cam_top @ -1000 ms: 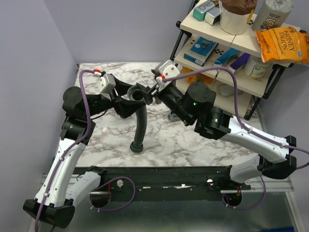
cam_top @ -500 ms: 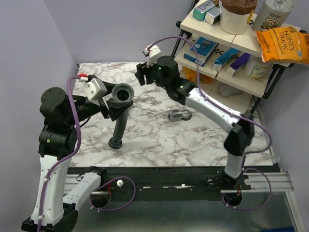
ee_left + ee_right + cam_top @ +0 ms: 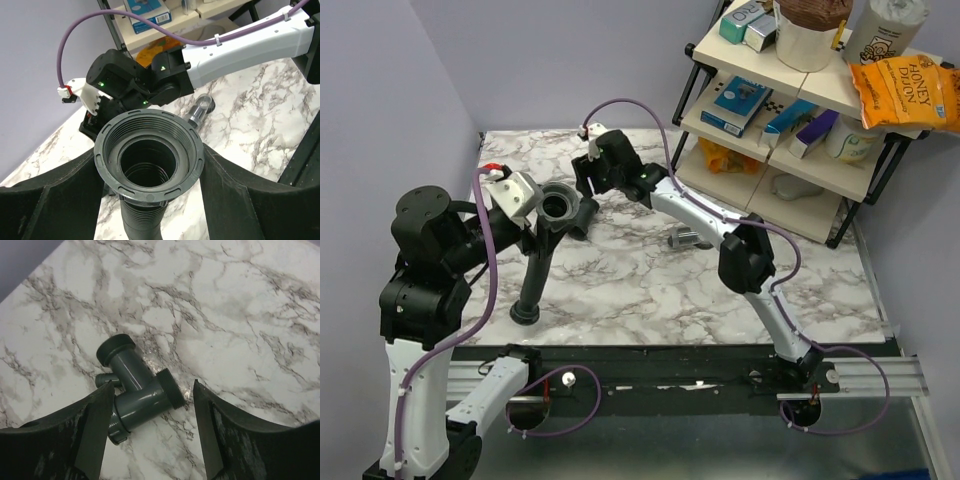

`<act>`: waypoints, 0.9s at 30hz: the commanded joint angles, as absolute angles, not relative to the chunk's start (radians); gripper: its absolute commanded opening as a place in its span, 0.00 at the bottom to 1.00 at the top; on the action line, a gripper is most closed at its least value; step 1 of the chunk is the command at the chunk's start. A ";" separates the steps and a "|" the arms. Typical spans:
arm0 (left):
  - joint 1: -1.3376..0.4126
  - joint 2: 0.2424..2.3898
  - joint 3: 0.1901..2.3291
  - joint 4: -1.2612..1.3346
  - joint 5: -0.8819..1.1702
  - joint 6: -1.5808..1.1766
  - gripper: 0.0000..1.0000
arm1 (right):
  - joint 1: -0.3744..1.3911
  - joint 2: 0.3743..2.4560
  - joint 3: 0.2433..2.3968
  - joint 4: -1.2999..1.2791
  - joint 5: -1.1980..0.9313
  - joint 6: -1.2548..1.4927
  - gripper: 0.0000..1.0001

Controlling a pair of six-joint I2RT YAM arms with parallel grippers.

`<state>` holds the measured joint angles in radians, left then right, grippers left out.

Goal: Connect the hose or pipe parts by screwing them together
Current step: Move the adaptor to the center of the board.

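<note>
My left gripper (image 3: pixel 552 215) is shut on the black ribbed hose (image 3: pixel 538 265) just under its upper collar nut (image 3: pixel 149 156). The nut's threaded mouth faces the left wrist camera. The hose hangs steeply, and its lower collar (image 3: pixel 527 314) is at the table near the front. The dark Y-shaped fitting (image 3: pixel 136 390) lies on its side on the marble, just right of the hose's upper nut (image 3: pixel 558 203). My right gripper (image 3: pixel 154 390) is open, pointing more level than down toward the fitting, which is still beyond its fingertips. A small grey and clear piece (image 3: pixel 684 238) lies on the table to the right.
A black-framed shelf (image 3: pixel 790 135) with boxes, bags and jars stands at the back right. Purple walls close the left and back sides of the marble table (image 3: pixel 650 290). The right arm (image 3: pixel 705 215) stretches across the table's middle. Purple cables loop above both wrists.
The right arm has come down toward the fitting on the table. The left arm has drawn the hose leftward, and it hangs straighter.
</note>
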<state>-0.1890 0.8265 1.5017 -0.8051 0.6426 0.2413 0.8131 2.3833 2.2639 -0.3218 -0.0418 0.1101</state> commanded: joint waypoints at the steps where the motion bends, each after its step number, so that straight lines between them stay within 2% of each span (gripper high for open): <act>1: -0.184 0.830 1.482 -0.824 0.686 0.273 0.00 | 0.845 2.413 2.292 -0.445 0.084 0.138 0.72; 15: -0.184 0.833 1.468 -0.790 0.738 0.241 0.00 | 0.917 2.546 2.401 -0.560 0.210 0.204 0.70; 27: -0.186 0.830 1.473 -0.790 0.736 0.249 0.00 | 0.919 2.599 2.422 -0.578 0.206 0.216 0.70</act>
<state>-0.1890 0.8383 1.4586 -0.8104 0.7155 0.2424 0.9192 2.5610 2.4031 -0.5274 0.1925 0.2024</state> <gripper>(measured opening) 0.749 0.703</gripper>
